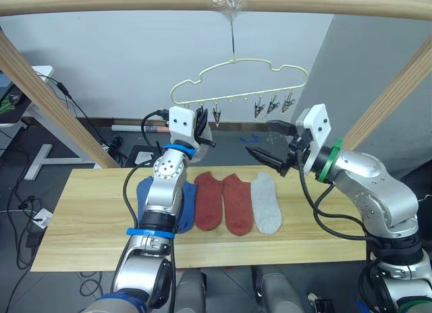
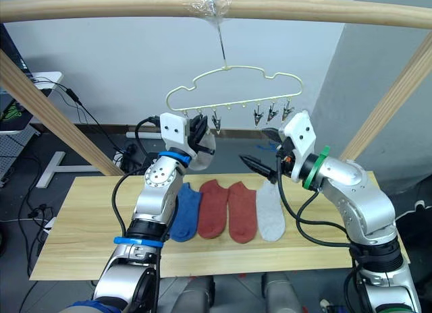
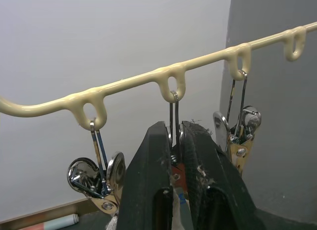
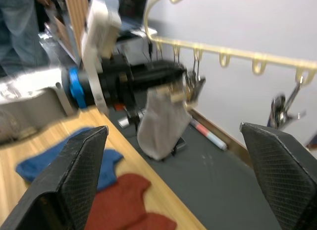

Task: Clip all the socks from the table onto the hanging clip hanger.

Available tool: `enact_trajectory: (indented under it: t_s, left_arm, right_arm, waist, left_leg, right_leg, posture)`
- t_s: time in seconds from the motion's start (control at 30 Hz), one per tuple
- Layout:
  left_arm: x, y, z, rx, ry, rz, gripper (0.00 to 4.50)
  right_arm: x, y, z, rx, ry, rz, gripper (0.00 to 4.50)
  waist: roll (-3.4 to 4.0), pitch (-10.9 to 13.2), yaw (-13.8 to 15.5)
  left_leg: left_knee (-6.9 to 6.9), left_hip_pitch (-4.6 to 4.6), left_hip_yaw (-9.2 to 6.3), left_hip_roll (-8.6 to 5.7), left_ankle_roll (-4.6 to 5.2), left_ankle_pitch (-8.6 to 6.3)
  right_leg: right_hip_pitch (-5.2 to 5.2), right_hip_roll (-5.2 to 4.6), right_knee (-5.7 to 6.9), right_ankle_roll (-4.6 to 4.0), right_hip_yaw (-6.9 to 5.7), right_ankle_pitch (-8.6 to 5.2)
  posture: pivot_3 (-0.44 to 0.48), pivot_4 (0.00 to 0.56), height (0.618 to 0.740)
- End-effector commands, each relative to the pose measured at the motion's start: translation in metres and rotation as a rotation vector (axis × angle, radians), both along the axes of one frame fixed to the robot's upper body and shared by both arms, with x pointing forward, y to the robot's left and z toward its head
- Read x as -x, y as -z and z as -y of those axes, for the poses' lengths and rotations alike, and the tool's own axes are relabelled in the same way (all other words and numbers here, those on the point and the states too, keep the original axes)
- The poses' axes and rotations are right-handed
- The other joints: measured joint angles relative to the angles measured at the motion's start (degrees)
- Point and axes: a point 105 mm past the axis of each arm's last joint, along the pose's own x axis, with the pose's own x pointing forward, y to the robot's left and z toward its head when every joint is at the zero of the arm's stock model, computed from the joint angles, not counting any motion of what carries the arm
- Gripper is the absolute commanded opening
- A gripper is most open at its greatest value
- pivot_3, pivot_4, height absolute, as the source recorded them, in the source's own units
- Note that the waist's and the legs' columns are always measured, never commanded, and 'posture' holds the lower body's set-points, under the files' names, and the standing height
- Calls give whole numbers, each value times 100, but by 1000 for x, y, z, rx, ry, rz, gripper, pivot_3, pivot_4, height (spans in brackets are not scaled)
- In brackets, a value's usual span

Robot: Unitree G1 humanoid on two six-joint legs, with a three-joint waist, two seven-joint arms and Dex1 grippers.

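The left gripper [image 3: 176, 155] pinches a clip [image 3: 174, 141] and grey sock [image 4: 161, 122] at the hanger [image 1: 239, 75]; the right gripper [image 4: 173, 180] moves, wide open. Next, let go.

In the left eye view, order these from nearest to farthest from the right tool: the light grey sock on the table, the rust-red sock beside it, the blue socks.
1. Light grey sock, just below the right tool.
2. Rust-red sock, next toward the robot's left.
3. Blue socks, farthest, partly behind the left arm.

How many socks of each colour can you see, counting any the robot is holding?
Blue socks: 2, on the table, partly behind the left arm
Rust-red socks: 2, on the table
Grey socks: 2, one on the table, one grey sock in the left gripper
Total: 6
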Motion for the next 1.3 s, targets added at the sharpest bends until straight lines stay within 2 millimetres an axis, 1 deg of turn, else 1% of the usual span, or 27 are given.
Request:
enact_trajectory:
  t_s: [0.03,0.1,0.13,0.23,0.27,0.3,0.37,0.47,0.57,0.7,0.8,0.87,1.03,1.13,1.17,1.23,1.27,1.3]
  left_arm:
    - [5,-16,-3,21,62,-5,64]
    - [7,-16,-7,39,92,-57,64]
    - [8,-16,-9,42,104,-72,64]
    - [12,-17,-12,74,129,-116,64]
    - [13,-17,-13,73,134,-129,64]
    - [15,-18,-15,59,140,-134,64]
    - [18,-19,-16,42,140,-137,64]
    - [20,-17,-17,48,131,-145,64]
    - [23,-16,-14,50,136,-149,64]
    - [25,-16,-13,48,140,-154,64]
    - [25,-15,-17,44,138,-161,64]
    - [25,-14,-18,42,138,-164,64]
    - [28,-12,-16,50,178,-190,64]
    - [28,-15,-18,61,181,-184,64]
    - [28,-14,-18,75,186,-195,64]
    - [28,-12,-19,142,209,-249,64]
    - [28,-11,-21,176,221,-279,64]
    - [29,-10,-22,198,229,-298,64]
  right_arm:
    - [-10,55,12,142,94,-90,4500]
    - [-16,86,17,171,126,-156,4500]
    - [-18,97,19,176,136,-182,4500]
    - [-21,119,23,222,153,-202,4500]
    - [-23,129,25,237,159,-221,4500]
    - [-25,143,26,244,173,-260,4500]
    - [-29,162,26,250,189,-312,4500]
    - [-33,179,23,233,207,-378,4500]
    - [-37,196,27,284,227,-385,4500]
    - [-37,208,33,309,235,-405,4500]
    - [-30,215,40,317,223,-439,3925]
    - [-28,216,43,322,220,-440,3186]
    - [-16,217,61,333,210,-452,1405]
    - [-12,211,66,337,183,-406,310]
    - [-11,206,67,351,164,-371,23]
    - [-8,190,66,401,98,-264,23]
    - [-7,179,63,431,53,-185,23]
    - [-5,171,60,450,24,-135,23]
  waist:
    - [-1,0,-5]
    - [-1,-1,-6]
    - [-1,0,-13]
    - [0,0,-35]
    - [0,0,-38]
    - [-2,-1,-49]
    - [-2,-1,-63]
    - [-1,-1,-59]
    - [-2,-1,-60]
    - [-3,-3,-30]
    - [-5,-5,-25]
    - [-4,-7,-24]
    - [-6,-13,6]
    - [-6,-14,11]
    - [-6,-14,11]
    - [-6,-13,10]
    - [-6,-13,9]
    - [-6,-13,5]
  left_leg:
    - [0,2,0,0,0,0]
    - [0,2,1,0,0,0]
    - [0,3,2,0,0,0]
    - [1,5,2,1,0,0]
    - [1,5,2,1,0,0]
    - [1,5,2,1,0,0]
    - [1,10,2,1,-1,0]
    - [0,12,0,2,-1,1]
    - [1,13,4,1,-1,1]
    - [2,27,1,1,-2,1]
    - [2,33,2,1,-2,1]
    - [2,36,2,1,-2,1]
    - [2,35,2,1,-2,1]
    - [2,36,2,1,-2,1]
    - [2,36,2,1,-2,1]
    - [3,37,2,1,-2,1]
    - [3,35,3,1,-2,1]
    - [4,34,4,1,-2,1]
  right_leg:
    - [2,0,0,1,-1,-1]
    - [1,0,0,1,1,-1]
    - [1,0,2,1,2,-1]
    - [1,1,5,2,2,-1]
    - [1,1,5,2,2,-1]
    - [1,1,5,2,2,-1]
    - [5,1,5,3,3,-2]
    - [6,2,5,-1,2,0]
    - [8,1,3,-3,5,2]
    - [24,2,4,3,2,0]
    - [30,2,4,7,4,-1]
    - [31,2,5,9,4,-3]
    - [31,2,4,8,4,-2]
    - [33,1,3,12,4,-4]
    - [33,1,4,22,4,-10]
    - [33,1,5,24,4,-11]
    - [32,1,5,25,5,-11]
    - [31,1,5,25,6,-11]
  posture:
    - [-5,225,740]
    - [-5,225,740]
    - [-5,225,740]
    - [8,226,740]
    - [8,226,740]
    - [34,224,740]
    - [41,224,740]
    - [45,223,740]
    - [51,220,740]
    - [56,218,740]
    - [60,217,740]
    - [60,217,740]
    - [57,215,740]
    - [57,215,740]
    - [57,215,740]
    - [45,219,740]
    - [45,219,740]
    - [41,223,740]
